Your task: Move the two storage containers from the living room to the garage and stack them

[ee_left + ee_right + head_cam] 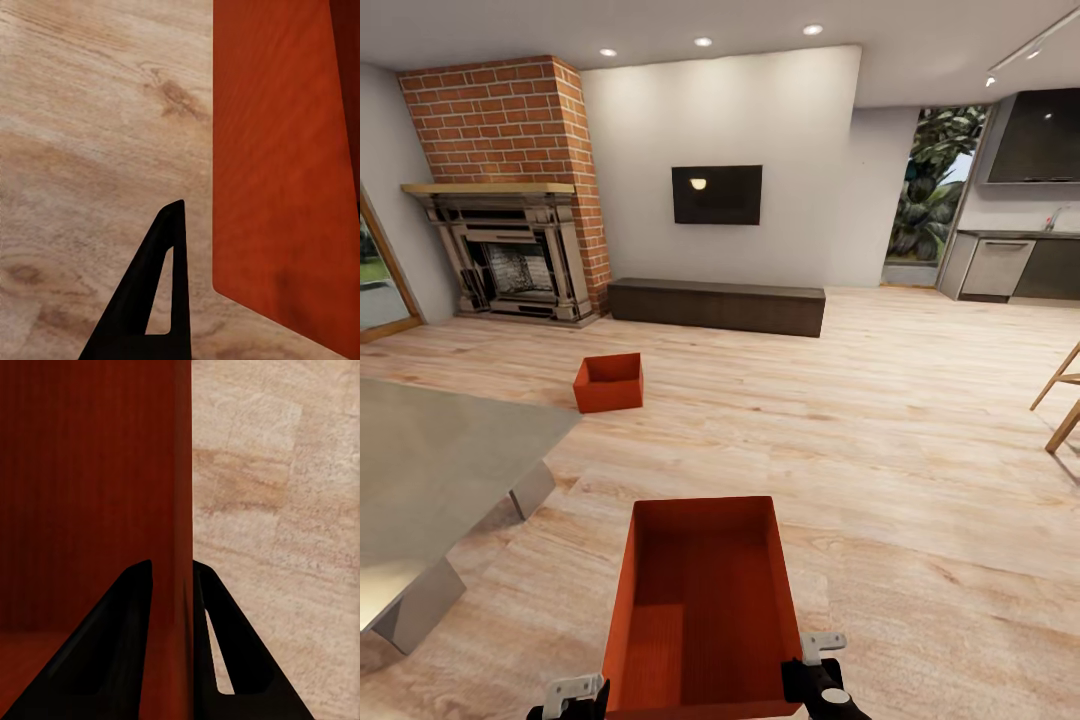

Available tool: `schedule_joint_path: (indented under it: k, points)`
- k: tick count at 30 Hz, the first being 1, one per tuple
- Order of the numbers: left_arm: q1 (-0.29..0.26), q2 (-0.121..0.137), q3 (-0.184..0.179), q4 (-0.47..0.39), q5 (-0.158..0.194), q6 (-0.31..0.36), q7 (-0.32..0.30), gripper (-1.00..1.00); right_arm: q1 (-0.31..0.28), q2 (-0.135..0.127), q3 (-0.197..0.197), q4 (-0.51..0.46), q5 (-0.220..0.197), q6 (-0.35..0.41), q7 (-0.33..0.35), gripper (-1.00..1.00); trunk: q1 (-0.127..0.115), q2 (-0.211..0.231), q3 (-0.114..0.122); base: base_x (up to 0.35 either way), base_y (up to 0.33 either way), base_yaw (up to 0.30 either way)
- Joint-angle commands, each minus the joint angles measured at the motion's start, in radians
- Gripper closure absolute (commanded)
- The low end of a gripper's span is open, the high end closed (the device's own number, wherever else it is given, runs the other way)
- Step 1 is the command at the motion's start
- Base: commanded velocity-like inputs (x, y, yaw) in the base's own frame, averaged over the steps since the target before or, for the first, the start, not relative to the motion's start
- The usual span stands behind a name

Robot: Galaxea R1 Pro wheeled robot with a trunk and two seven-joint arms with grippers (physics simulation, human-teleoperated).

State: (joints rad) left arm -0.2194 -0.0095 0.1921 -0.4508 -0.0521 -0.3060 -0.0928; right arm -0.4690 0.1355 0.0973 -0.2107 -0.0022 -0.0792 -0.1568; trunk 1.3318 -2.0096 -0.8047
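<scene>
I am in the living room, over light wood planks (920,420). One red-orange storage container (705,600) is right in front of me, open top up. My right gripper (815,665) is shut on its right wall; in the right wrist view the wall (90,495) runs between the two black fingers (112,645). My left gripper (572,693) is beside the container's left wall. The left wrist view has one black finger (161,277) a small gap away from the wall (285,165), its partner hidden. The second storage container (608,383) sits on the planks toward the fireplace.
A low glass table (430,470) juts in at the left, close to the held bin. The brick fireplace (510,250), a dark low bench (715,305) under the wall TV (716,194), wooden chair legs (1060,400) and kitchen cabinets (1000,268) ring the room.
</scene>
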Motion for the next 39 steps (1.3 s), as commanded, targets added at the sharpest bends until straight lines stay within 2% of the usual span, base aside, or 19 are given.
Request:
schedule_joint_path:
  k: [1, 7, 39]
  points:
    - [0.000, 0.000, 0.018, 0.001, 0.001, -0.001, 0.001, 1.00, -0.002, -0.013, -0.041, -0.003, 0.010, -0.004, -0.015, 1.00, 0.000, 0.000, -0.001, 0.000, 0.000, 0.000]
    - [0.000, 0.000, 0.018, 0.001, 0.001, -0.001, 0.001, 1.00, -0.002, -0.013, -0.041, -0.003, 0.010, -0.004, -0.015, 1.00, 0.000, 0.000, -0.001, 0.000, 0.000, 0.000]
    - [0.000, 0.002, 0.018, 0.003, 0.000, 0.000, 0.001, 1.00, -0.002, -0.014, -0.041, -0.003, 0.010, -0.004, -0.015, 1.00, -0.123, 0.224, 0.099, 0.000, 0.000, 0.000]
